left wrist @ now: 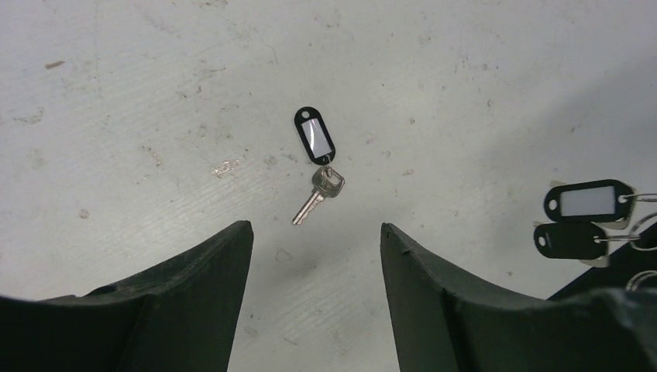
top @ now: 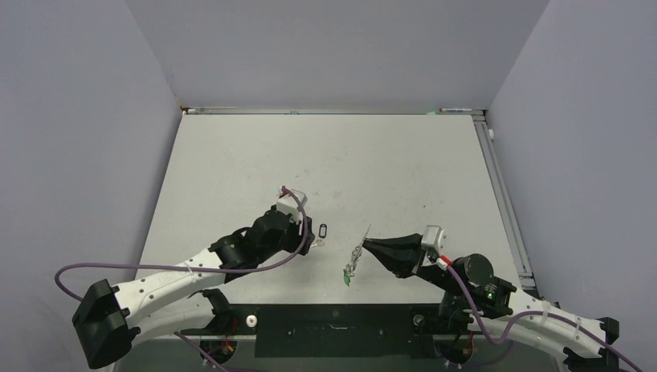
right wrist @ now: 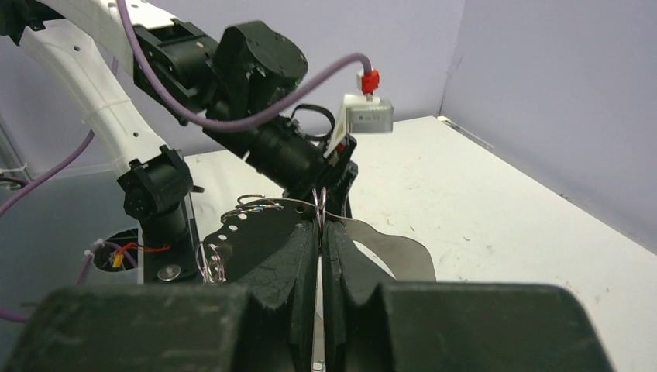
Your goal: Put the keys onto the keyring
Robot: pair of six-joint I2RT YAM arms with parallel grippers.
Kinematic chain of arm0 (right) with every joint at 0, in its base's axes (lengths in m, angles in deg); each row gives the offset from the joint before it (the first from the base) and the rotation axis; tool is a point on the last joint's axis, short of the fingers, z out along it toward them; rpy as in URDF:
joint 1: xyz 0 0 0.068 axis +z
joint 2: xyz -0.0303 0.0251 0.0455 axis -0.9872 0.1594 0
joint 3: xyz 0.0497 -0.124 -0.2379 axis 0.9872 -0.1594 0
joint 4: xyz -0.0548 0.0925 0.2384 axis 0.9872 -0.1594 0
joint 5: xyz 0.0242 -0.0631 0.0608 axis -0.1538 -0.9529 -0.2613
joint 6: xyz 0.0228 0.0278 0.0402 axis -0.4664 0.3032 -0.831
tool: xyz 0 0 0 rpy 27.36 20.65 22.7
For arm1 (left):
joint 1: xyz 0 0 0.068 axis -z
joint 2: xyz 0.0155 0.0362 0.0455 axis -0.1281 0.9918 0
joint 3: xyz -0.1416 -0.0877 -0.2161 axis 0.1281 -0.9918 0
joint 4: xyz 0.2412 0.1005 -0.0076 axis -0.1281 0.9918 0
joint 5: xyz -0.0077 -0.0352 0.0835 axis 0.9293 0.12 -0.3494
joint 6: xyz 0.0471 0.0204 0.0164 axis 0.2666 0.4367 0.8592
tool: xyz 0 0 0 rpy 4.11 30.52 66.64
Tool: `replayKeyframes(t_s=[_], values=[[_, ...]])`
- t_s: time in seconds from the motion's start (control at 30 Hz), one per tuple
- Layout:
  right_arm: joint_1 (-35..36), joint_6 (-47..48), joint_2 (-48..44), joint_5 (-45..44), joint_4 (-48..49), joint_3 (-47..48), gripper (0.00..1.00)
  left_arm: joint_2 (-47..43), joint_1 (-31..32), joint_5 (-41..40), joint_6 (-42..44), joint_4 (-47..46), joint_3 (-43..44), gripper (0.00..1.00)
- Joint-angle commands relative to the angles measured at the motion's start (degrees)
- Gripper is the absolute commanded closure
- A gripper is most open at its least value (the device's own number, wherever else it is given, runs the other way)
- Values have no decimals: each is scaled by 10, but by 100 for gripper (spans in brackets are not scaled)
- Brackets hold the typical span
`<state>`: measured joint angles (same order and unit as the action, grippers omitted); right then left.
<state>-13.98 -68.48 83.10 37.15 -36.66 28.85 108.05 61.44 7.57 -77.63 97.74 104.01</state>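
Hovering with fingers (left wrist: 194,294) spread, the left gripper (left wrist: 316,232) frames a silver key (left wrist: 314,203) and its black tag (left wrist: 314,136) lying near the middle of the desk (left wrist: 155,93). The right gripper (right wrist: 320,226), fingers pressed together, pinches the keyring (right wrist: 318,203), its chain (top: 355,260) trailing toward the desk's near edge.

A key (left wrist: 316,200) was laid on the table (top: 387,170), just ahead of the left gripper (left wrist: 316,232), in line with the gap between its fingers. To its right, the keyring (top: 354,262) was pinched at the right gripper's (right wrist: 320,225) tip, apart from the key.
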Motion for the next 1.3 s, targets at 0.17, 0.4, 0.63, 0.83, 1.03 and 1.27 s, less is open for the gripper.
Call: replayKeyframes(t_s=[0.17, 0.4, 0.63, 0.83, 1.03, 1.27], values=[[5, -33, -17, -36, 3, 27, 95, 95, -13, 77, 13, -204, -43, 47], [5, -48, -37, -51, -10, 27, 95, 158, -16, 89, 13, -256, -44, 54], [5, -49, -53, -52, -10, 20, 95, 215, -16, 96, 7, -262, -24, 59], [5, -50, -39, -53, -12, 24, 95, 256, -17, 92, 12, -259, -6, 68], [5, -51, -33, -49, -14, 27, 95, 295, -17, 82, 19, -245, 20, 76], [5, -52, -34, -50, -15, 25, 95, 309, -17, 63, 20, -242, 24, 76]])
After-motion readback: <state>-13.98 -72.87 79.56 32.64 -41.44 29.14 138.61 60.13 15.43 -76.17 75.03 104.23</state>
